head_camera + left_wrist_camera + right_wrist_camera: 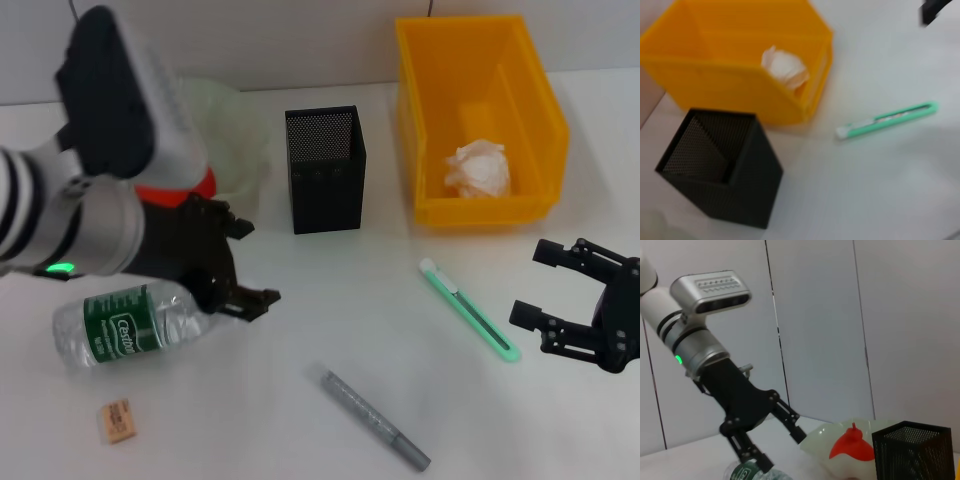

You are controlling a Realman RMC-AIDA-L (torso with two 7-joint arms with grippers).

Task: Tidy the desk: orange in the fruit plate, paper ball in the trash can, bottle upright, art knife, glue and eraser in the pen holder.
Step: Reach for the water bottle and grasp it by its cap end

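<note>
Trash can: the yellow trash can (480, 120) stands at about 1 o'clock on the table (330, 330), and the paper ball (478, 170) lies inside it against the near wall.
Pen holder: the black mesh pen holder (325, 170) stands upright near 12 o'clock, just beside the trash can; what the left wrist view shows of its inside holds nothing.
Fruit plate: the pale-green fruit plate (235, 140) sits at about 11 o'clock, partly hidden by the left arm; the orange (852, 445) rests in it, best seen from the right wrist view.
Bottle: the bottle (130, 325) lies on its side at 9 o'clock, outside any container.
Left gripper: the left gripper (245, 265) hangs over the cap end of the bottle, fingers spread apart, gripping nothing.
Eraser: the eraser (117, 420) lies flat at 8 o'clock, near the bottle.
Art knife: the green art knife (468, 310) lies on the table at 3 o'clock, between the trash can and the right gripper.
Glue: the grey glue stick (375, 418) lies at about 6 o'clock, well apart from the pen holder.
Right gripper: the right gripper (538, 285) hangs above the table at 3 o'clock, just beside the knife, fingers apart and empty.
</note>
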